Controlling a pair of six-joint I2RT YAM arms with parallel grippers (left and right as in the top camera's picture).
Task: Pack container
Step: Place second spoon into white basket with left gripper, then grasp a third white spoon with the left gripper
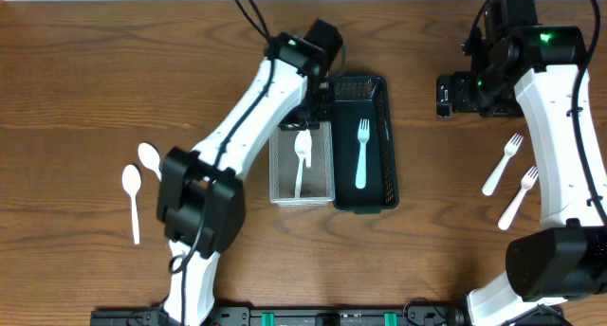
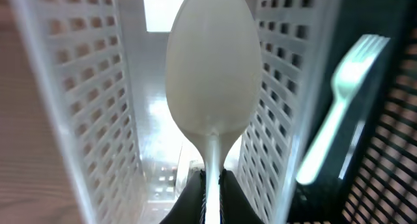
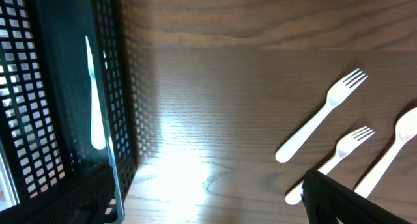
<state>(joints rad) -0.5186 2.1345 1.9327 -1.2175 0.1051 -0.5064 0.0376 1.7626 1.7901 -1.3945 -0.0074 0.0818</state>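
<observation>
My left gripper (image 1: pixel 305 117) is shut on the handle of a white spoon (image 1: pixel 302 152) and holds it above the white mesh basket (image 1: pixel 278 179). In the left wrist view the spoon (image 2: pixel 208 74) points into the white basket (image 2: pixel 98 100), with the jaws (image 2: pixel 212 195) pinching its stem. The black mesh basket (image 1: pixel 383 127) stands right beside it and holds a white fork (image 1: pixel 361 152), which also shows in the left wrist view (image 2: pixel 335 116). My right gripper (image 1: pixel 448 94) hovers open and empty to the right of the black basket (image 3: pixel 124 100).
Two white spoons (image 1: pixel 150 158) (image 1: pixel 132 195) lie on the table at the left. Two white forks (image 1: pixel 503 163) (image 1: pixel 519 195) lie at the right, also in the right wrist view (image 3: pixel 319 116) (image 3: pixel 335 155), with a third white utensil (image 3: pixel 391 152) beside them.
</observation>
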